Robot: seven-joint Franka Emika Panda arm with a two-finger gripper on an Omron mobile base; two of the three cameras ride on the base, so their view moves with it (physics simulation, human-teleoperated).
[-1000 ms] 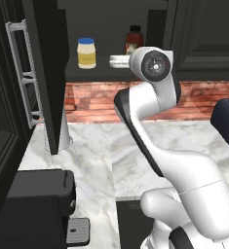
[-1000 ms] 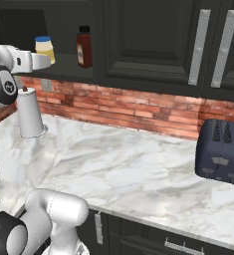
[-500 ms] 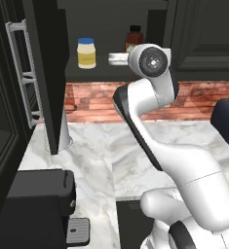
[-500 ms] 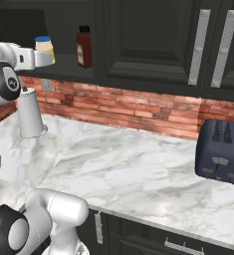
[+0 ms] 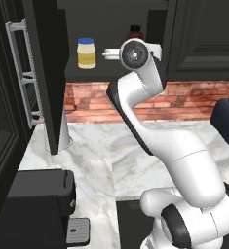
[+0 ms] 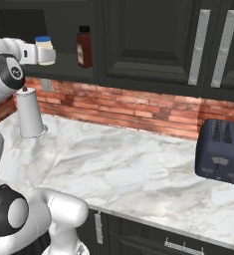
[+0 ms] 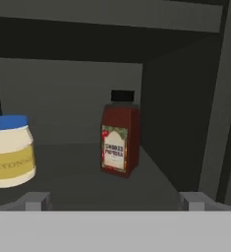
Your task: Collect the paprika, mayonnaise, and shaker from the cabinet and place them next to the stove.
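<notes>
Grey fingertips, mine: my gripper [image 7: 115, 203] stands spread to its widest, nothing between the jaws, at the mouth of the cabinet [image 7: 186, 128] recess. Paprika [image 7: 119, 140]: upright on the shelf, ahead and nearly centred, close to the wall on its right. Mayonnaise [image 7: 9, 150]: upright, off to my left, clear of the bottle. Handling advice: I should advance straight, level, straddle the bottle's body below the cap, then close. Shaker: I cannot see it.

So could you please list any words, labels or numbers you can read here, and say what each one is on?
Mayonnaise jar: pale lettering across its yellow band, too blurred to read.
Paprika bottle: red-and-white label with several lines of print, too small to read.
Toaster: no text visible.
</notes>
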